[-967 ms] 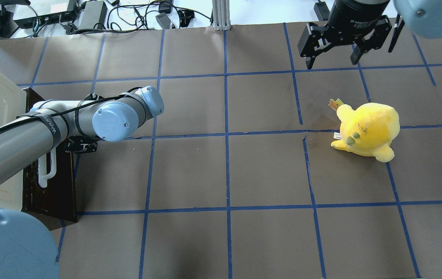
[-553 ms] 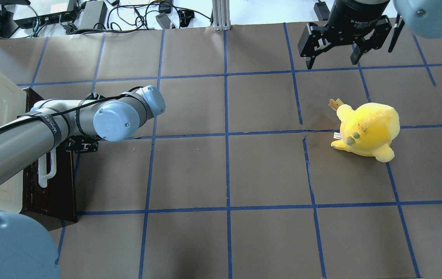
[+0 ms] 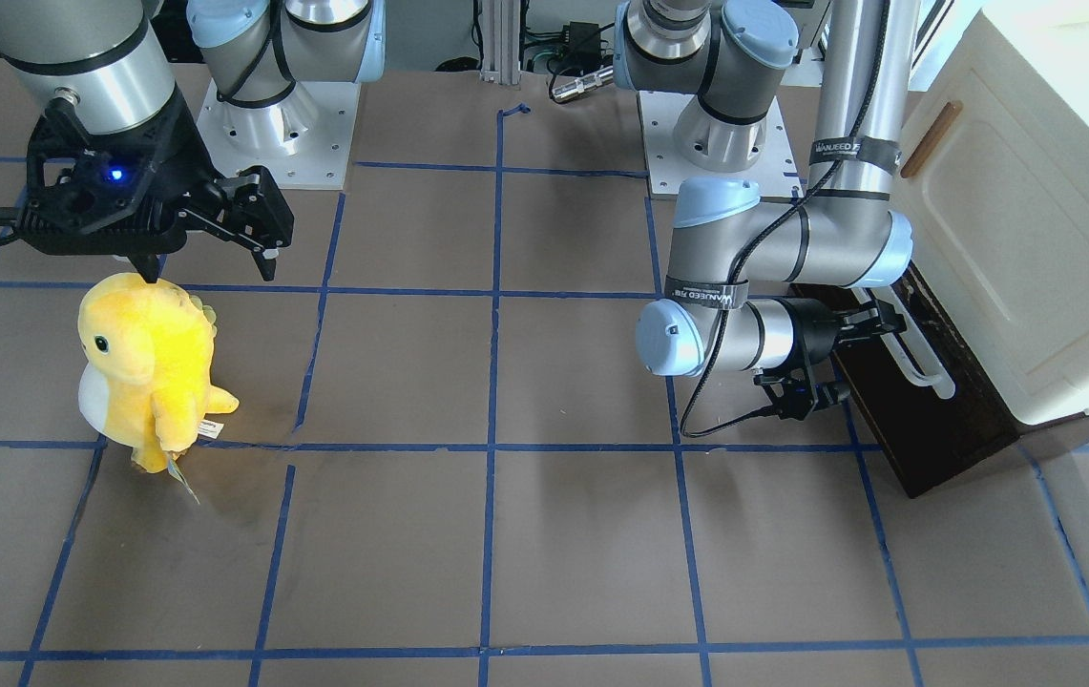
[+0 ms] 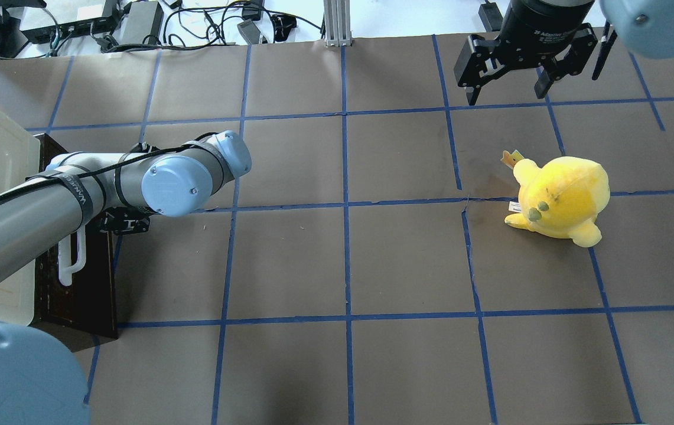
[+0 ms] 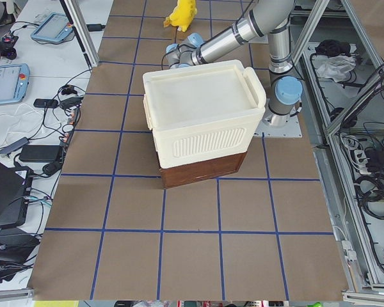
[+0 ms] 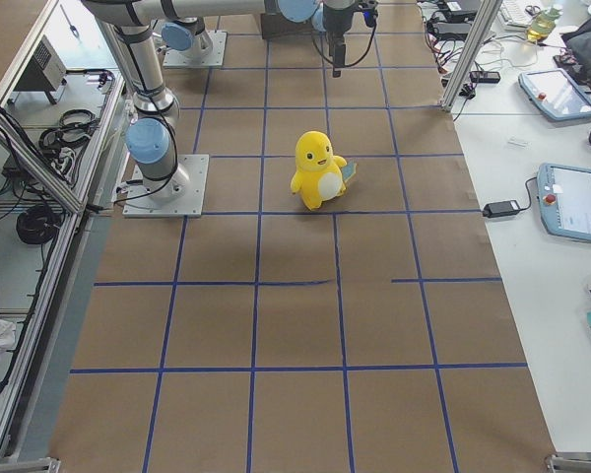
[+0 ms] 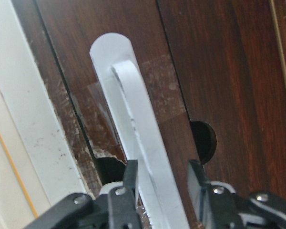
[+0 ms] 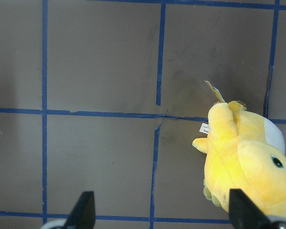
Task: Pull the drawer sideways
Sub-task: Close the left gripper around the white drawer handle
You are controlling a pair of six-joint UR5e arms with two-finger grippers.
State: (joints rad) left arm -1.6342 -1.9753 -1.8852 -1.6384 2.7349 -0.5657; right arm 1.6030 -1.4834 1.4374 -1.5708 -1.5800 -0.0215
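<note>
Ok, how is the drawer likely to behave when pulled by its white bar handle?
The drawer front looks like rigid wood, so it probably won't flex. Its white bar handle looks smooth; the left gripper, jaws straddling it, might slip along. The cream cabinet shows no clamps, so everything may slide together.

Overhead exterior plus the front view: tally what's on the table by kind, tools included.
yellow plush toy: 1
cream cabinet: 1
drawer: 1
tools: 2 (left tool, right tool)
total: 5
</note>
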